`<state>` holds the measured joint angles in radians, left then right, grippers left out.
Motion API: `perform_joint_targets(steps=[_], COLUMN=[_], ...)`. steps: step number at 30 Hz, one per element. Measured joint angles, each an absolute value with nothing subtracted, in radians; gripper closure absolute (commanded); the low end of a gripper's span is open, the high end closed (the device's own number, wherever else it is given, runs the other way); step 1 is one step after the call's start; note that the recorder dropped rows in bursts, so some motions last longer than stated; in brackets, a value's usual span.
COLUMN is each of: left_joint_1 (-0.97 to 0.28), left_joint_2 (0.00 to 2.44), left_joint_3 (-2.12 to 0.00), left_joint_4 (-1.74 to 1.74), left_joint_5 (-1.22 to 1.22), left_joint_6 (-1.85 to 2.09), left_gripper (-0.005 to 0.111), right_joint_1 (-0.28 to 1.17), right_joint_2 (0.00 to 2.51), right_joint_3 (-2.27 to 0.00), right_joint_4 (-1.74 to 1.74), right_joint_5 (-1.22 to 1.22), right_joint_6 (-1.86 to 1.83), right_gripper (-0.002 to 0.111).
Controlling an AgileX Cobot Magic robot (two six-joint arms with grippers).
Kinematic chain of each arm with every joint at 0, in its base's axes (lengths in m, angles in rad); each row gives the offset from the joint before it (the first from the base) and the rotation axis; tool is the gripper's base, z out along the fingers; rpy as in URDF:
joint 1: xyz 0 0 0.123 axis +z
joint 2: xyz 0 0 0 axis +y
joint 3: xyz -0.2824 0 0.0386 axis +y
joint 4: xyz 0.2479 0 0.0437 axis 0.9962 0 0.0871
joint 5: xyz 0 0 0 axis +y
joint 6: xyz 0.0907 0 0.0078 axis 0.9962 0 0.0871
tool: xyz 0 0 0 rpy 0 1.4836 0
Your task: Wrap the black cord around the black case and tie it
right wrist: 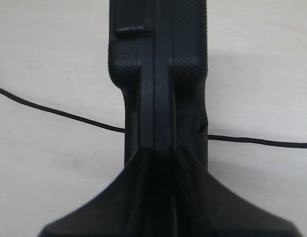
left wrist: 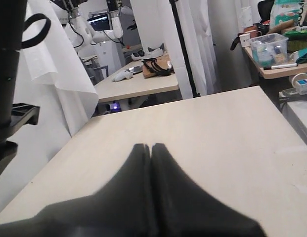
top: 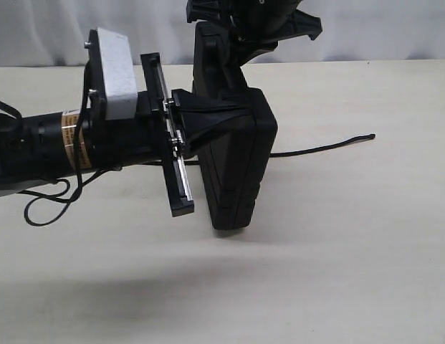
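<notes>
The right pincer (right wrist: 155,154) was squeezed tight on the top edge of the flat, bumpy black plastic case (top: 236,165). It held the case up on its end over the pale table (top: 351,272). The thin, long black string cord (top: 322,148) lay on the table. It ran under or behind the case and came out on both sides. It was not looped around the case yet. The left pincer (left wrist: 151,148) was closed, with nothing to see between its tips, and it hung just beside the case. So the wrapping looked barely begun. Next, I think, the left pincer would need to open, grab one side of the cord and lift it over the case.
</notes>
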<state>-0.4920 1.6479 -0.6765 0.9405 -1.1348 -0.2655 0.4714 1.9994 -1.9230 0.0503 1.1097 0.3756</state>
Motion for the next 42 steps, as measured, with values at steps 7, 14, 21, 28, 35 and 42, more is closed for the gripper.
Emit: perform_joint_targets(steps=[7,14,21,28,35,42], left_joint_1=[-0.512,-0.514,-0.516,-0.516,-0.516,-0.516], left_joint_2=[1.664,1.664,1.663,1.657,1.657,1.657], left_joint_3=[-0.688,-0.692,-0.692,-0.694,-0.694,-0.694], left_joint_4=[0.902,0.864,0.864,0.862,0.862,0.858], left_joint_5=[-0.976,-0.933,-0.926,-0.897,-0.895,-0.891], left_joint_6=[-0.262,-0.262,-0.262,-0.262,-0.262,-0.262], left_gripper=[0.107,0.107,0.107,0.107,0.107,0.107], right_joint_1=[0.471,0.471,0.471,0.471,0.471,0.471], right_joint_2=[1.999,1.999,1.999,1.999,1.999,1.999], right_joint_3=[-1.923,-1.923,-1.923,-1.923,-1.923,-1.922], right_joint_4=[0.05,0.05,0.05,0.05,0.052,0.058], right_joint_5=[1.11,1.108,1.108,1.106,1.106,1.088], right_joint_6=[0.376,0.374,0.374,0.374,0.374,0.317], right_gripper=[0.104,0.104,0.104,0.104,0.104,0.085])
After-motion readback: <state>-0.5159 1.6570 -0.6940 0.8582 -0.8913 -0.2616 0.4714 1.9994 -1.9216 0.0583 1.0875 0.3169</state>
